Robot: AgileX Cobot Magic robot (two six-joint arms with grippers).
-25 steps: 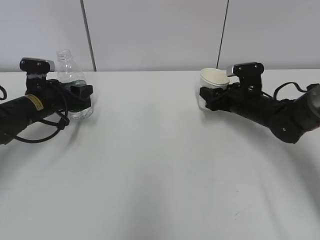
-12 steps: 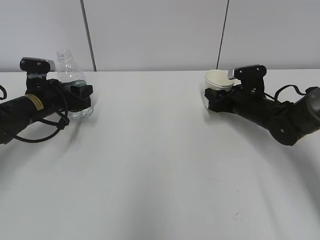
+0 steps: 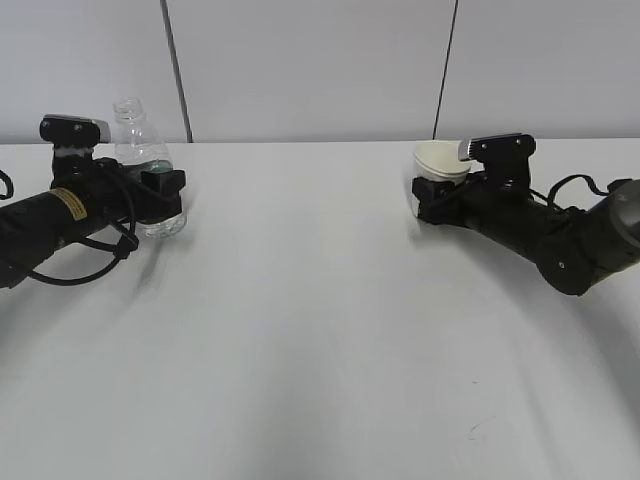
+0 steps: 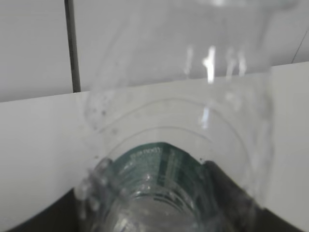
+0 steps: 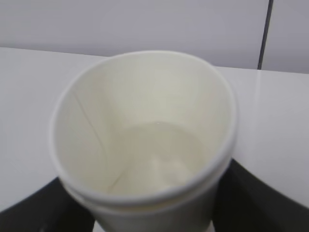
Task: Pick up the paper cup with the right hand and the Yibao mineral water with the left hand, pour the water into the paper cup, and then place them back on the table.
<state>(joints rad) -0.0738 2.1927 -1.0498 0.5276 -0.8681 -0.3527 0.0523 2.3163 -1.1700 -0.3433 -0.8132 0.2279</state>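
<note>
Left wrist view: green label [image 4: 159, 162] print unreadable; left claw [image 3: 160, 192] clamps bottle [image 3: 140, 150], right claw [image 3: 425, 197] cup [image 3: 437, 160]

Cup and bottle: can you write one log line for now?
left hand: grips Yibao mineral water | right hand: grips paper cup | cup: holds water

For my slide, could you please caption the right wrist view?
Right gripper holding the paper cup, a little water pooled inside, above the white table.
</note>
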